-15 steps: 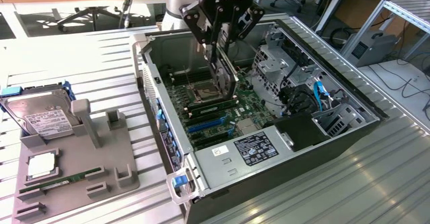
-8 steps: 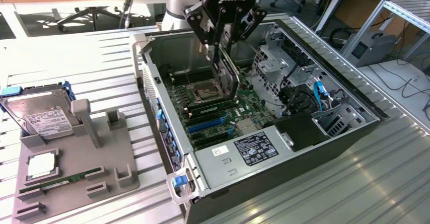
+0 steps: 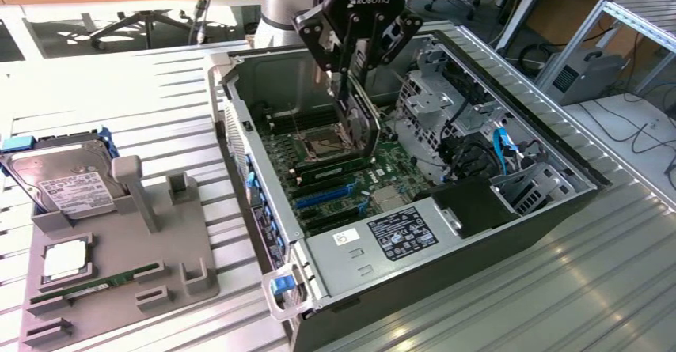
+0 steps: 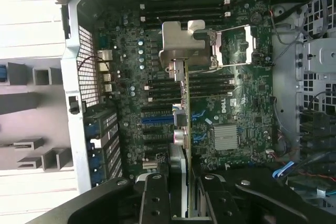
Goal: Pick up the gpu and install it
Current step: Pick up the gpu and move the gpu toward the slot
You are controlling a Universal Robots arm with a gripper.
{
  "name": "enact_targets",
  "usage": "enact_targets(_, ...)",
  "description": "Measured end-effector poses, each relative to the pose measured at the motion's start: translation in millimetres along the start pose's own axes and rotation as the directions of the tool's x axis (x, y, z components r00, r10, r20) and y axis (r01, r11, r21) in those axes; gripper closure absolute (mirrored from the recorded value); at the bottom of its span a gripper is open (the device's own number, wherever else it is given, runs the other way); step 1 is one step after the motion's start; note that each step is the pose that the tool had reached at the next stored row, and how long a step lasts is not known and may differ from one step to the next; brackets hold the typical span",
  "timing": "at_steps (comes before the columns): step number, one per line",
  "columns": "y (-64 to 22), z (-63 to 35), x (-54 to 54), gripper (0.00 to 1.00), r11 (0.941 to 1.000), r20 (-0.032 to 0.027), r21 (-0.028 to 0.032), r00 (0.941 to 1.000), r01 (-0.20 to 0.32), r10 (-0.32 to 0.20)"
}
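The gripper [image 3: 350, 77], clamped on the gpu [image 3: 362, 126], held it on edge with its long axis roughly level, above the motherboard's [image 3: 354, 190] middle.

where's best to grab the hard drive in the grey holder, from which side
Likely its raised upper edge, from above: the hard drive leans label-up in the grey holder, whose slot covers the lower end, so pinch across the thin body.

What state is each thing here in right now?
gpu: gripped, on edge above the motherboard, not in a slot.
gripper: shut on the gpu.
computer case: side panel off, inside exposed.
hard drive: propped upright in the grey holder.
RAM stick: standing on its long edge in the grey holder.
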State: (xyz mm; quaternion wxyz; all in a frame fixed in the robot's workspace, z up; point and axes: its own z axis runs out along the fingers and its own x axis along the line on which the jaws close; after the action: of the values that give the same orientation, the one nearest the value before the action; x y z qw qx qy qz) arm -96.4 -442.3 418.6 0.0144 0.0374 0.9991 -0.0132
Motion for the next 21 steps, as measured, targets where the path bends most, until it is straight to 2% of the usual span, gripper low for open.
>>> enact_targets(12,7.6,7.2,-11.2,0.73,1.0000,0.0000,0.0002,1.0000,0.000,0.000)
enact_targets(21,13.7,11.5,-25.0,0.73,1.0000,0.0000,0.0001,1.0000,0.000,0.000)
